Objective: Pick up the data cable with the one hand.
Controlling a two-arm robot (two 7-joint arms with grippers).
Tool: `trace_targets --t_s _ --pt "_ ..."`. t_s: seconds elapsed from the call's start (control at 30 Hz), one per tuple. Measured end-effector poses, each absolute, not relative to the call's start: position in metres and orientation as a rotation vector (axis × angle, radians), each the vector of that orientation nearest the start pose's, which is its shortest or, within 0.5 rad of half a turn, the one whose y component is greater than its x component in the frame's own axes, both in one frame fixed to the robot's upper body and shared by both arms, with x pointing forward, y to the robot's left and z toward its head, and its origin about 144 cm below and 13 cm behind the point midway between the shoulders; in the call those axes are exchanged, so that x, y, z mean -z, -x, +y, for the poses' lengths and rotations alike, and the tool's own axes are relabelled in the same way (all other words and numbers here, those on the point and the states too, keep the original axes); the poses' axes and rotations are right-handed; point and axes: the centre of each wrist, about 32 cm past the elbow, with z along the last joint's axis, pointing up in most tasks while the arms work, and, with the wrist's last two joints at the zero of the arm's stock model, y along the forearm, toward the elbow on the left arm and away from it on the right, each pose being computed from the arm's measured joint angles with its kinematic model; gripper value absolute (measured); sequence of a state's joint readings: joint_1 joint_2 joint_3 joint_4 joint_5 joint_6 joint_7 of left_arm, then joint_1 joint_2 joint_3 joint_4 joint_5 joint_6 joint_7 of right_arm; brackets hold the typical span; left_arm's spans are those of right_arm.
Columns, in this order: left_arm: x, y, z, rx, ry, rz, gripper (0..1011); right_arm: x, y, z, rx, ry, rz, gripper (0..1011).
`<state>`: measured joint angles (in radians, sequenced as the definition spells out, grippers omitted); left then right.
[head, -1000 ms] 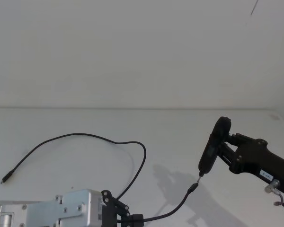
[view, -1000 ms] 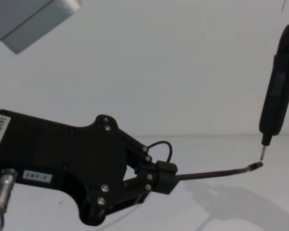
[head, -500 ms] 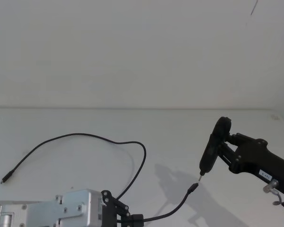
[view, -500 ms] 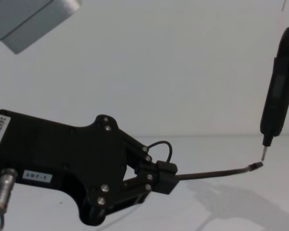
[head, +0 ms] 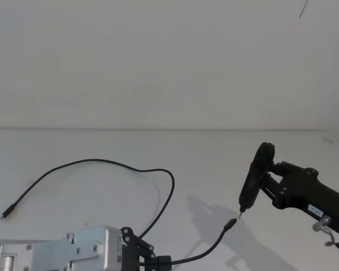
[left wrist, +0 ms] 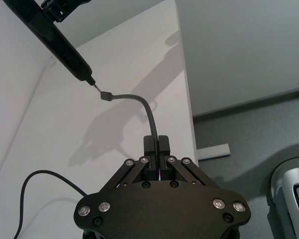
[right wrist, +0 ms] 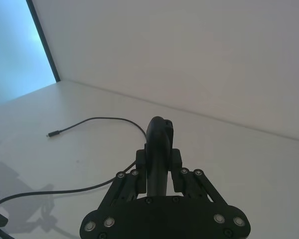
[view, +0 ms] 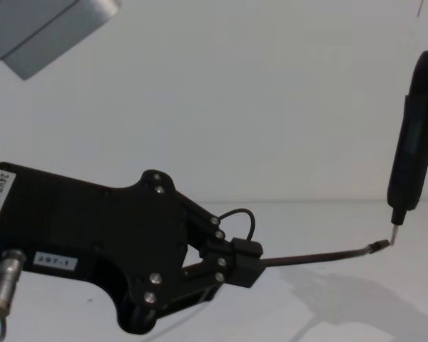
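Observation:
The data cable [head: 101, 162] is a thin black cord looping over the white table, its far plug [head: 5, 214] lying at the left. My left gripper [head: 161, 261], the broad black hand, is shut on the cable near its other end [view: 244, 260] [left wrist: 156, 147]. The free end arches forward to a small plug [head: 230, 223] held off the table. My right gripper [head: 265, 182] is shut on a narrow dark tool [head: 253, 178] that points down. Its thin tip [view: 394, 237] sits just above the raised plug [view: 378, 246], touching or nearly so.
The white table [head: 73, 141] meets a plain white wall behind. In the left wrist view the table's edge [left wrist: 187, 99] drops off to a grey floor beside the gripper. Shadows of both arms fall on the table between the grippers.
My right gripper has sunk slightly with the dark tool, bringing its tip closer to the raised plug. The left gripper and the cable have stayed still.

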<state>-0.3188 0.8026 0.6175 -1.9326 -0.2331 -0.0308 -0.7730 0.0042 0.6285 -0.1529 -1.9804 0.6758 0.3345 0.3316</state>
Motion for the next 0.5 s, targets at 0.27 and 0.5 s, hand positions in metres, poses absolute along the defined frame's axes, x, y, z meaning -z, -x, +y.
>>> trace_targets --t_s 0.27,0.5 --pt "-1.2757 -0.4531 0.2356 -0.129 -0.357 -0.504 40 -1.2729 -0.4348 -0.2903 0.860 0.053 0.094 279" --pt "-1.2757 -0.4531 0.2356 -0.129 -0.357 -0.504 40 -1.2723 -0.4352 -0.2903 0.857 0.057 0.098 279"
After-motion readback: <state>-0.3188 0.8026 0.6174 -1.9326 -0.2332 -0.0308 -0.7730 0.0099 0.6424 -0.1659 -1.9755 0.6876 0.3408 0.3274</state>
